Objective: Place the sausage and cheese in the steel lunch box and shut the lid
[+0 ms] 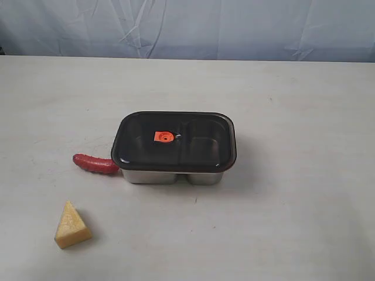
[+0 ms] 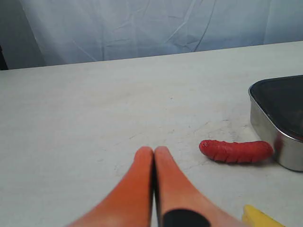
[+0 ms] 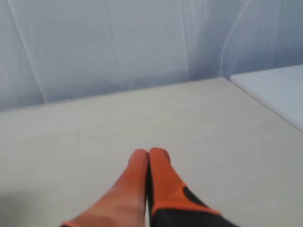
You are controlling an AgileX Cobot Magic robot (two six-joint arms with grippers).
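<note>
The steel lunch box (image 1: 176, 175) stands mid-table with the dark lid (image 1: 146, 143) resting on it, an orange valve tab (image 1: 164, 136) at its centre. The red sausage (image 1: 95, 164) lies against the box's left end; it also shows in the left wrist view, sausage (image 2: 236, 151) beside the box (image 2: 279, 142). The yellow cheese (image 1: 72, 225) wedge sits nearer the front left; only its corner (image 2: 259, 217) shows in the left wrist view. My left gripper (image 2: 154, 152) is shut and empty, short of the sausage. My right gripper (image 3: 148, 155) is shut and empty over bare table. Neither arm appears in the exterior view.
A pale blue cloth (image 1: 187, 26) hangs behind the white table (image 1: 293, 222). In the right wrist view a second white surface (image 3: 277, 90) adjoins the table beyond its edge.
</note>
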